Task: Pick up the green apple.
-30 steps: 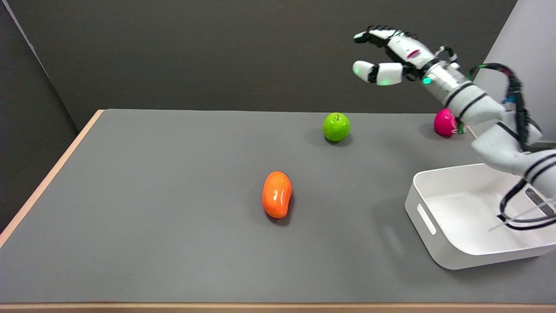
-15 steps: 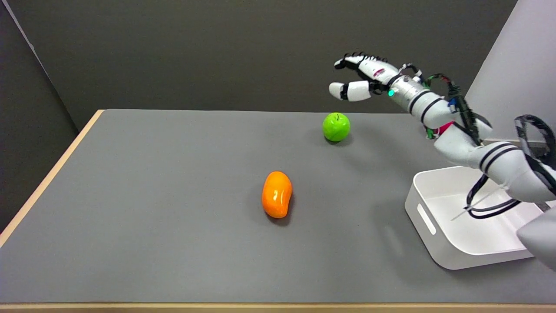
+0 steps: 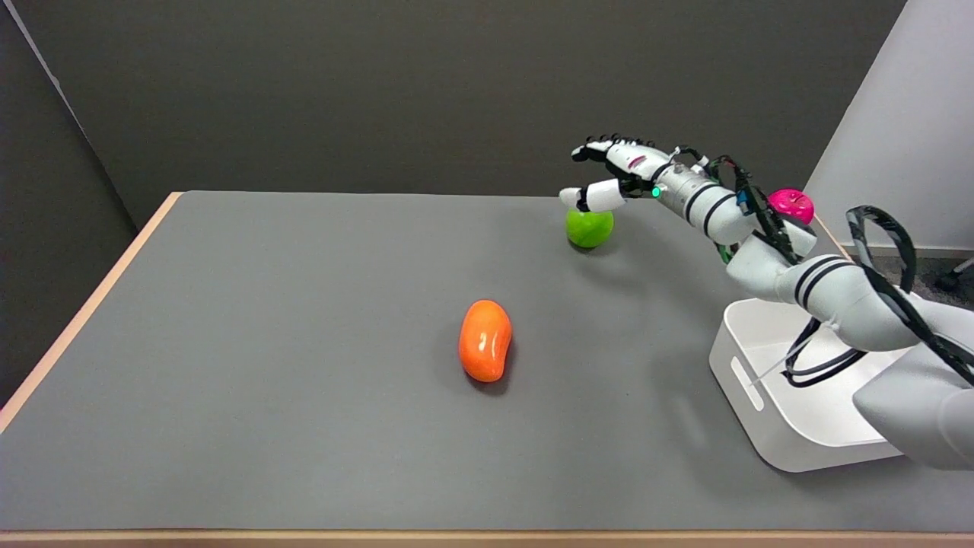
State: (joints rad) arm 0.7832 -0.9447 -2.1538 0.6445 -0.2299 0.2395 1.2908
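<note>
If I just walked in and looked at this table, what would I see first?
You would probably spot the robot's right hand first, with its fingers apart just above the bright green apple at the far side of the grey table. Next comes the shiny orange fruit lying alone in the middle. A white bin sits at the right edge, and a pink fruit peeks out behind the arm.

I brought my right hand (image 3: 612, 173) down and leftward from high over the table until it hung spread just above the apple (image 3: 589, 227).
</note>
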